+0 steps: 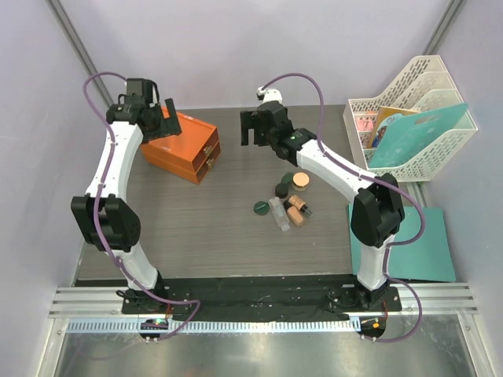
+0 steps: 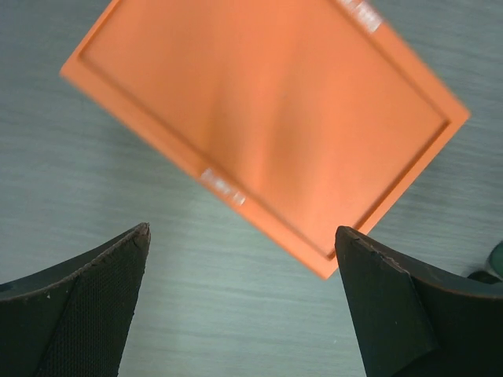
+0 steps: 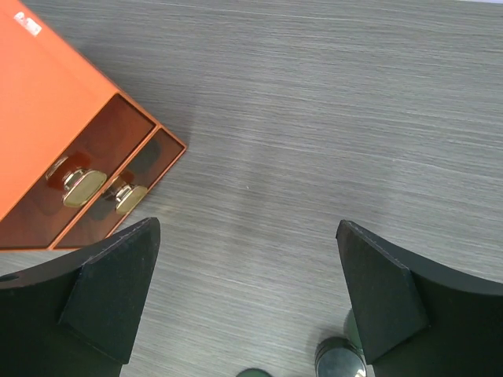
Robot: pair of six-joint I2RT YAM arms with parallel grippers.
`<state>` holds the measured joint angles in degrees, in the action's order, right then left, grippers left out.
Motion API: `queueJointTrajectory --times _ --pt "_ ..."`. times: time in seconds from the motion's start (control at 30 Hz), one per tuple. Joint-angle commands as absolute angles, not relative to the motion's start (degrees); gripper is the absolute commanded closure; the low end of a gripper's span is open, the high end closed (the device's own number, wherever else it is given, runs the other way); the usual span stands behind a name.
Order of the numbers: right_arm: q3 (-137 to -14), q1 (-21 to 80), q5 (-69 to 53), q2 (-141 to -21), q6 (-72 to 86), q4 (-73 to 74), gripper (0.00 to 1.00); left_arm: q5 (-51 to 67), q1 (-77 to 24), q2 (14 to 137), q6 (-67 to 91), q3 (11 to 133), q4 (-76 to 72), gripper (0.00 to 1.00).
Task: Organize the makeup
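Right of centre on the grey table (image 1: pixel 204 236), I have the makeup (image 1: pixel 284 198) in one loose huddle. A dark green disc (image 1: pixel 261 207) lies flat on its left side, with a clear tube (image 1: pixel 279 214) on its side just beside it. Two tan-and-black cylinders (image 1: pixel 297 210) are toppled next to the tube. Behind them sit a tan-lidded jar (image 1: pixel 300 181) and two dark green jars (image 1: pixel 281 189) (one half hidden under my right arm).

The orange drawer box (image 1: pixel 181 147) sits skewed at the back left, its two gold-knobbed drawer fronts facing the cluster. It is well apart from the makeup, with bare table between. More bare table runs along the near side up to the arm bases. A white file rack (image 1: pixel 413 118) stands beyond the table's right edge.

The left gripper (image 2: pixel 242 230) hangs over the box lid, jaws spread wide with nothing in them. The right gripper (image 3: pixel 247 225) hovers over the bare table between box and makeup, equally wide and empty.
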<state>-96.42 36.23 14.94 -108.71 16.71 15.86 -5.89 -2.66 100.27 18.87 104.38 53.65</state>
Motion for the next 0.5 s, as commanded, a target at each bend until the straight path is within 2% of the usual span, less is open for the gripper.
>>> queueJointTrajectory --times 0.0,0.1,0.17,0.2,0.23,0.3,0.33,0.47 --pt "-100.28 36.04 14.68 -109.77 16.79 14.68 0.00 -0.36 -2.64 103.26 16.35 108.28 47.74 0.00" --pt "-101.07 35.95 12.67 -110.83 16.44 14.15 0.00 5.34 -2.73 104.58 15.73 108.11 45.01 0.00" --pt "-102.12 36.04 10.73 -112.58 16.44 14.15 0.00 6.76 -2.72 105.64 15.38 108.89 44.82 0.18" --pt "-103.17 35.95 9.94 -113.02 17.74 14.06 0.00 8.51 -2.81 106.17 14.95 109.42 45.17 0.35" --pt "-103.62 35.95 7.76 -114.07 18.62 13.98 0.00 8.53 -2.73 107.48 15.03 110.03 45.44 0.68" --pt "-104.93 35.60 3.97 -115.13 21.51 12.93 0.00 7.83 -2.72 108.97 15.21 112.14 46.75 1.00" --pt "-105.20 35.33 -3.01 -115.57 22.14 12.31 0.00 7.56 -2.72 110.03 15.03 112.84 47.11 1.00" --pt "-105.29 34.72 -13.69 -118.38 29.52 6.17 0.02 7.12 -2.72 111.97 15.20 113.82 46.67 1.00"
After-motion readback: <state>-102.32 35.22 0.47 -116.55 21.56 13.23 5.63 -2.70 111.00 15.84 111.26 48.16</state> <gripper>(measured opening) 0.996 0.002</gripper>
